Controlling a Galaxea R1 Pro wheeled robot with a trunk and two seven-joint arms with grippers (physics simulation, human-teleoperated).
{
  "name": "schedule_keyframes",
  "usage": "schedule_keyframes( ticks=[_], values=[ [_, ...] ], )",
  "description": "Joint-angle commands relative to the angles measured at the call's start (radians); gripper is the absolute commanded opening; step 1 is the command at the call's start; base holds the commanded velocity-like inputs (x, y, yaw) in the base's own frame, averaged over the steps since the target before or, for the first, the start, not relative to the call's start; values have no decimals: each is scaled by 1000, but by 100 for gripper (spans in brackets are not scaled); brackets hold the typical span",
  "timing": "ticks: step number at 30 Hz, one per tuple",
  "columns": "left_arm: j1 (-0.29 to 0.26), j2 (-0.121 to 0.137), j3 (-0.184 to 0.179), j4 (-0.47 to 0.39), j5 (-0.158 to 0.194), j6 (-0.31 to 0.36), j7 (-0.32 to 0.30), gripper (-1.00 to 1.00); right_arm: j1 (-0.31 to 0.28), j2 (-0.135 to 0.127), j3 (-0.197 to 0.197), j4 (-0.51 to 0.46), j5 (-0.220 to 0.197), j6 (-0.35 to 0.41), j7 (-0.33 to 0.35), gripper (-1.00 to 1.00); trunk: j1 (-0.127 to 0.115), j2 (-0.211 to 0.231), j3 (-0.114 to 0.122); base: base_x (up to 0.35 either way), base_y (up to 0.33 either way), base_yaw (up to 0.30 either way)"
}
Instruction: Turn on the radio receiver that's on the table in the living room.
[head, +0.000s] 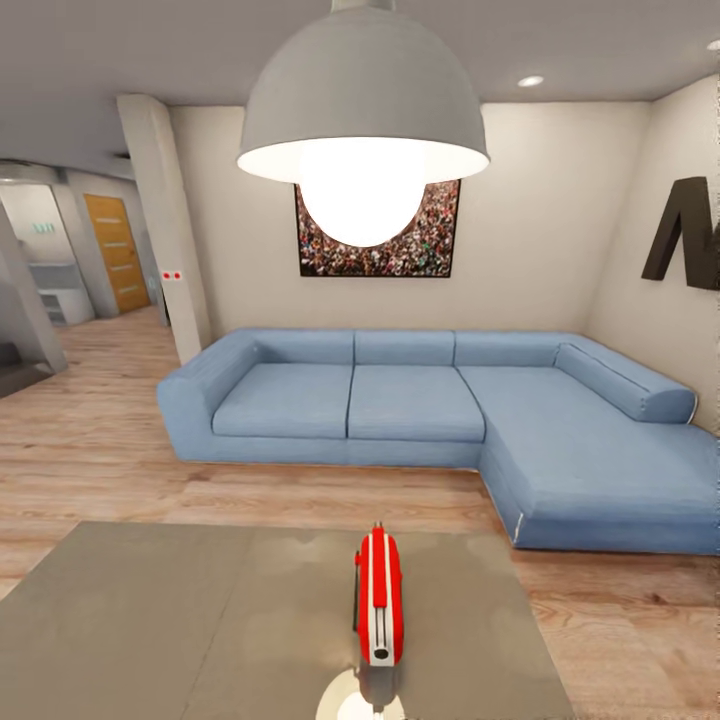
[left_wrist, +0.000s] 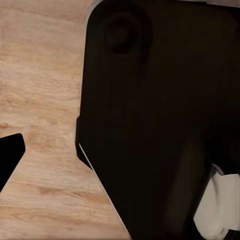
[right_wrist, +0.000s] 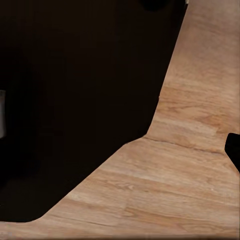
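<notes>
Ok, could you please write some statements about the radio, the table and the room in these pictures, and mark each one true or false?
1. The radio receiver lies on the table. True.
2. The radio receiver is blue. False: it is bright red with white stripes.
3. A blue sofa stands beyond the table. True.
4. The pendant lamp is switched off. False: its bulb glows bright.
5. A framed crowd picture hangs on the wall above the sofa. True.

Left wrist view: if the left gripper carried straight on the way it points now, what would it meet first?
Probably the wood plank floor, though the robot's own dark body sits close alongside; depth is unclear, and the fingers are barely seen.
</notes>
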Motion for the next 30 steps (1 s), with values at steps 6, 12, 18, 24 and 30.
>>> schedule_keyframes(
  ticks=[6,12,18,24,30],
  values=[
    [0,0,0,0,0,0,0,100,0,1,0,0,0,0,0,100,-23,42,10,0,0,-90],
    [0,0,0,0,0,0,0,100,0,1,0,0,0,0,0,100,-46,84,19,0,0,-90],
    [0,1,0,0,1,0,0,100,0,0,1,0,0,1,0,100,-46,84,10,0,0,-78],
    [0,1,1,0,1,0,0,100,0,0,2,0,-1,1,1,100,-46,84,0,0,0,-18],
    [0,2,1,0,2,0,0,100,0,0,3,0,0,1,2,100,-46,84,-9,0,0,-2]
  ],
)
